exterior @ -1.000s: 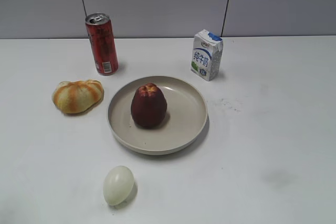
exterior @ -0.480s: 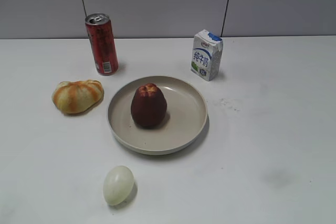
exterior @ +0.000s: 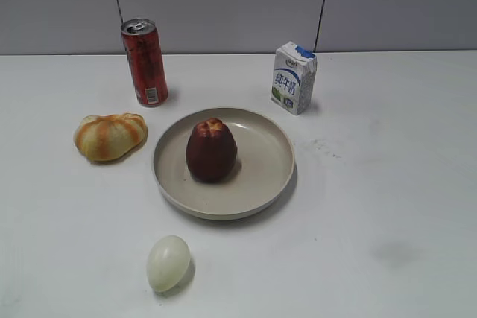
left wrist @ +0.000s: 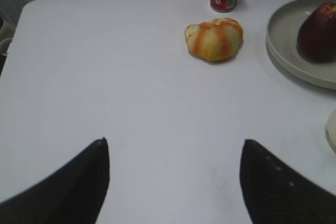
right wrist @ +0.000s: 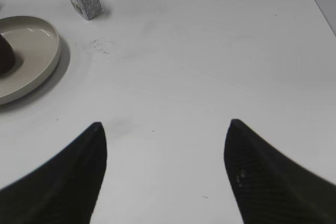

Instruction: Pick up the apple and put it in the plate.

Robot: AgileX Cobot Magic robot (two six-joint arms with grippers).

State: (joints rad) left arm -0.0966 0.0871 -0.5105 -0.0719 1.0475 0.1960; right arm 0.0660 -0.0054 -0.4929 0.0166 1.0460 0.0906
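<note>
Well, you can see the apple sits upright inside the plate, a little left of the middle, with its yellowish top up. So the job looks done, and no step seems left in hand.

Your left tool hangs over bare table with its two dark tips wide apart and nothing between them. Your right tool is the same, spread wide and holding nothing. Both are well apart from the plate, and neither shows in the outside view.

If you move next, you only need to keep both tools away so the apple does not get bumped.

Around the plate you have a bread roll just to its left, a red can behind that, a milk carton behind on the right, and an egg in front. None touch the plate, I think, though the roll is close. Nothing stands in your way
</note>
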